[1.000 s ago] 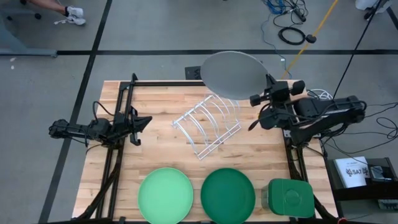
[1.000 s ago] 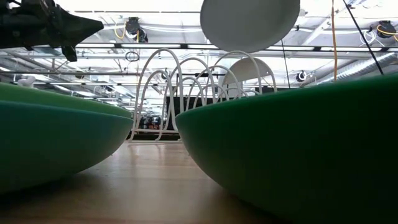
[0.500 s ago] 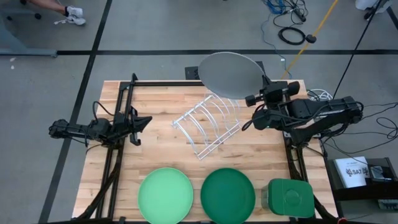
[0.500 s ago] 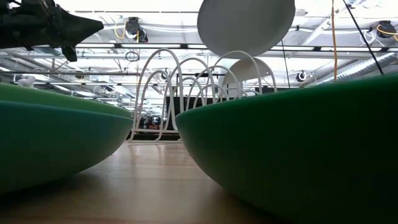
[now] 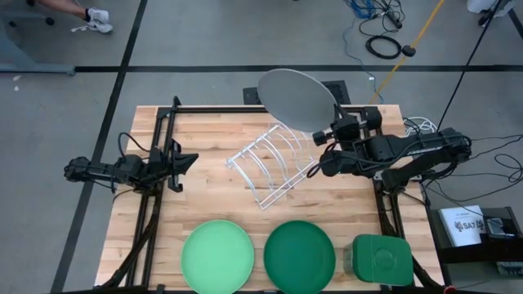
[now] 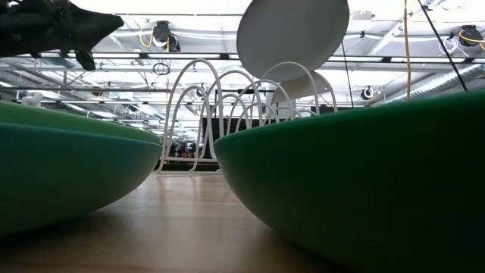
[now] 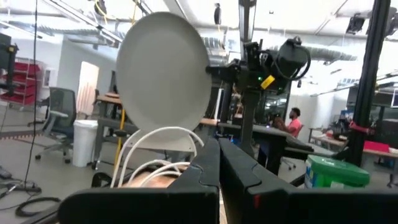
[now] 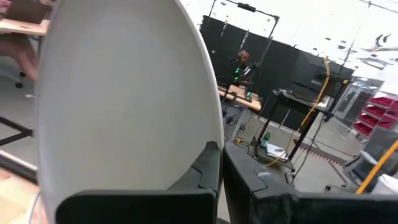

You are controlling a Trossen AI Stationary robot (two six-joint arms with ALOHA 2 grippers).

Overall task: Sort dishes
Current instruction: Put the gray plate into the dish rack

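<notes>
While the left tool (image 5: 184, 163) is idling clenched shut over the table's (image 5: 212, 196) left side, the right tool (image 5: 325, 137) is carrying the grey plate (image 5: 296, 99) further left than a second ago, so its lower edge is now hanging over the white wire rack's (image 5: 274, 165) far hoops. Its fingers are pinching the plate's right rim, holding it tilted above the rack. Near the front edge are lying the light green plate (image 5: 217, 256) and dark green plate (image 5: 299, 255).

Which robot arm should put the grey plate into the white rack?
The right one, probably. Its jaws are already shut on the grey plate, holding it tilted just above the rack. The left gripper waits at the table's left side, jaws shut, holding nothing.
</notes>
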